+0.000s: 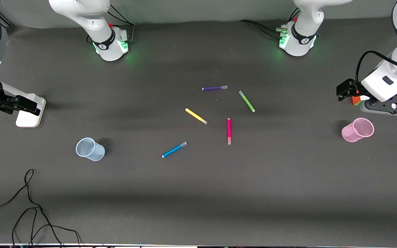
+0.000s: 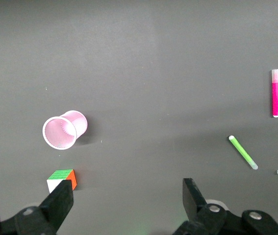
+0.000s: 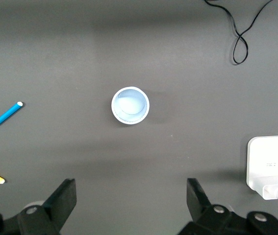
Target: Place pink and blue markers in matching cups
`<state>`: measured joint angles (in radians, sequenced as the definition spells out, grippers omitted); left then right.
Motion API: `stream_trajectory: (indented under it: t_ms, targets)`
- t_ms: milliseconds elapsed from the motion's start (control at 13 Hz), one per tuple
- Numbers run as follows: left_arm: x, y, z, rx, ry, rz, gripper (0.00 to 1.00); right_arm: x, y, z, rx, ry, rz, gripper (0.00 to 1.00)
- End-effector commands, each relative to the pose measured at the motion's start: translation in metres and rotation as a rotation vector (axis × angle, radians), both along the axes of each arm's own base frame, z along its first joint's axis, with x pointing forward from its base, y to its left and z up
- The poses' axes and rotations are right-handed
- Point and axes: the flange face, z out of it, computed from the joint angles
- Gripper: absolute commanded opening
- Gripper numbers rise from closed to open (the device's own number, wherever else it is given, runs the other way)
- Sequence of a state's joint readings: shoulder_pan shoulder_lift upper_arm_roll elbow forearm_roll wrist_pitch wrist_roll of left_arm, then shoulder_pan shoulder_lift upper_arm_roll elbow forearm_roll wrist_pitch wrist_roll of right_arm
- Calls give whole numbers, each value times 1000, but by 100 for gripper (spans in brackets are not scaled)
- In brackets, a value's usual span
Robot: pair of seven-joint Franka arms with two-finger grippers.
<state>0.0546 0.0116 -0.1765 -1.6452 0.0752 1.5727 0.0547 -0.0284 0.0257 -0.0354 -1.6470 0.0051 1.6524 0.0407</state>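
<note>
Left gripper (image 2: 124, 203): black two-finger gripper, spread wide with nothing between its fingers, held up over the table's left-arm end above a small multicoloured cube (image 2: 62, 179).
Right gripper (image 3: 131, 205): black two-finger gripper, likewise wide open and empty, held up over the right-arm end of the table near a white box-shaped plug block (image 1: 30, 114).
Pale pink translucent plastic cup (image 1: 357, 130): stands upright on the dark grey table (image 1: 198, 193) near the left arm's end, a little nearer the front camera than the cube, empty.
Pale blue translucent plastic cup (image 1: 90, 149): stands upright toward the right arm's end, well apart from the pink cup, empty.
Magenta-pink felt-tip marker (image 1: 228, 131): lies flat in the middle of the table, its pale end toward the front camera, between the two cups but well apart from both.
Bright blue felt-tip marker (image 1: 174, 150): lies flat at a slant, nearest the front camera of all the pens, toward the blue cup's side of the pink marker.
Yellow pen (image 1: 196, 116): flat, between the blue marker and the purple pen.
Green pen (image 1: 246, 101): flat, slanted, just farther from the front camera than the pink marker.
Purple pen (image 1: 214, 88): flat, nearest the robots' bases.
Black cable (image 1: 29, 206): loops on the table at the right arm's end, near the front edge.
</note>
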Motion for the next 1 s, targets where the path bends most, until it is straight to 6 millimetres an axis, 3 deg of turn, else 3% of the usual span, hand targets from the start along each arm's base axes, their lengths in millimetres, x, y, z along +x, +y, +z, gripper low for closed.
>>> stream_trajectory:
  t_ms: [0,615,769,923]
  targets:
    - [-5,2,-1,-2,-2,-5,99,2,-1,6,-16,-1,14,100]
    - [-7,7,-3,0,17,4,99,2,7,3,-10,5,23,100]
    - [-7,7,-3,-2,18,5,99,5,22,2,-4,-2,39,100]
    - [-7,7,-3,-1,20,6,99,8,53,-2,-5,0,63,100]
